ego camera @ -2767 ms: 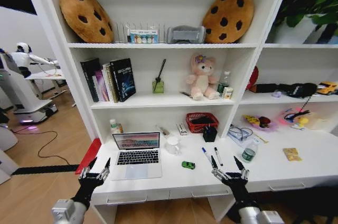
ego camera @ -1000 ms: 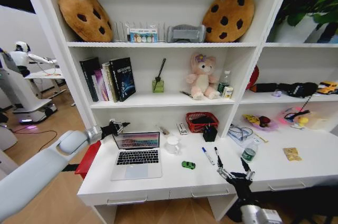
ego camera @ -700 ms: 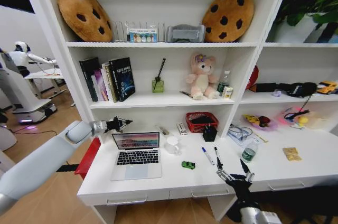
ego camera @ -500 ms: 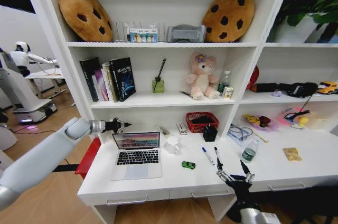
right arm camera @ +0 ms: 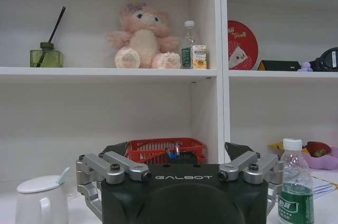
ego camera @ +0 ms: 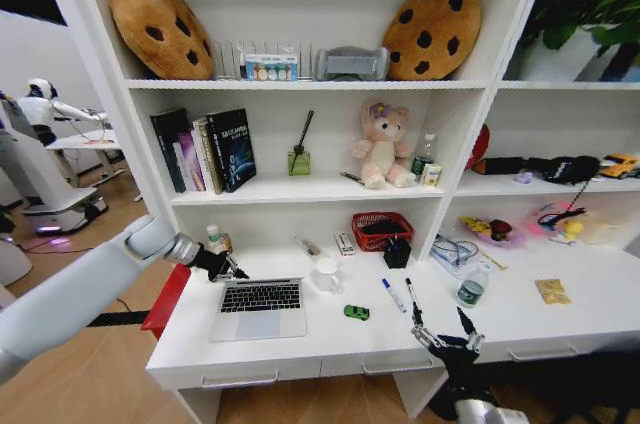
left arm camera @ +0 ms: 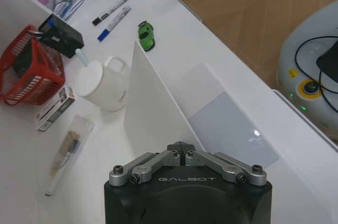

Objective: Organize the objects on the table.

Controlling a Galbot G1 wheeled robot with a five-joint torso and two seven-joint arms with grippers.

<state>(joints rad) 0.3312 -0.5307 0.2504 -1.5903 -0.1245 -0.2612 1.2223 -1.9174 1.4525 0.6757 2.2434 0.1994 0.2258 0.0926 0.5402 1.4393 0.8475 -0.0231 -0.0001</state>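
The silver laptop (ego camera: 258, 310) lies at the left of the white table (ego camera: 330, 344), its lid (left arm camera: 153, 108) tipped forward over the keyboard. My left gripper (ego camera: 228, 271) (left arm camera: 181, 149) is shut and rests against the lid's top edge. Right of the laptop sit a tiny green toy car (ego camera: 356, 312) (left arm camera: 146, 33) and two marker pens (ego camera: 392, 294) (left arm camera: 112, 11). Farther right are a green-labelled bottle (ego camera: 471, 289) (right arm camera: 294, 192) and a yellow snack packet (ego camera: 552, 291). My right gripper (ego camera: 443, 337) hangs open at the table's front edge.
A white mug (ego camera: 327, 274) (left arm camera: 103, 84) stands just right of the laptop, a red basket (ego camera: 382, 231) (right arm camera: 166, 150) at the back wall. A small bottle (ego camera: 213, 238) sits behind my left arm. Shelves above hold books, a pink teddy bear (ego camera: 383, 147) and cookie cushions.
My left arm moved to the laptop's screen, then dropped lower. The lid has folded forward, so the screen no longer faces me. The right gripper sank slightly.
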